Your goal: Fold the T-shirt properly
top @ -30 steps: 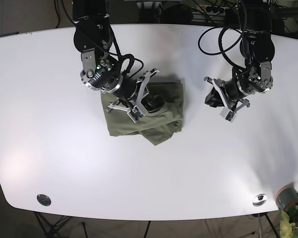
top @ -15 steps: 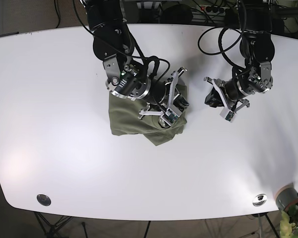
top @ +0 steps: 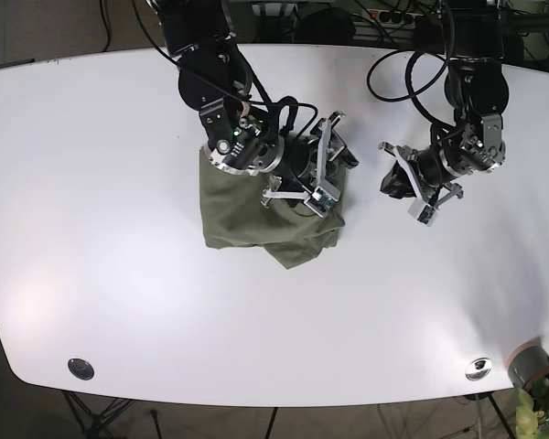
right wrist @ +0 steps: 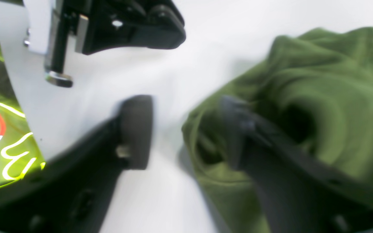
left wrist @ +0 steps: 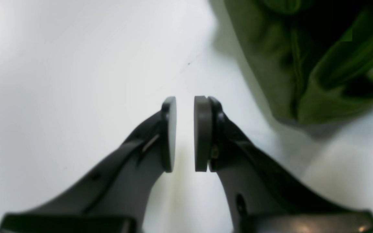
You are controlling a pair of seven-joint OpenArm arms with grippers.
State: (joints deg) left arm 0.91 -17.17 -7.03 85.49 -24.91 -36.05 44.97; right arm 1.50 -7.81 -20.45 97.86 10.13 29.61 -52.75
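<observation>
The right gripper [right wrist: 186,132] has its jaws spread wide and holds nothing: one pad [right wrist: 136,131] is over bare table [right wrist: 160,200], the other finger over the edge of the shirt [right wrist: 319,97]. In the base view this gripper [top: 322,174] sits at the shirt's [top: 238,215] side nearest the other arm. The shirt is a bunched olive bundle lying on the table [top: 91,183], with a loose lobe poking out toward the table's near edge.

The left gripper [left wrist: 185,132] has its pads almost together with a thin gap, empty, over bare table just beside the shirt [left wrist: 303,64].

The step looks like taking that edge to tidy the fold. To do it well, the right jaws should straddle only the top layer at the hem, close fully before lifting, and draw the cloth flat rather than upward, so the layers beneath do not drag along.
</observation>
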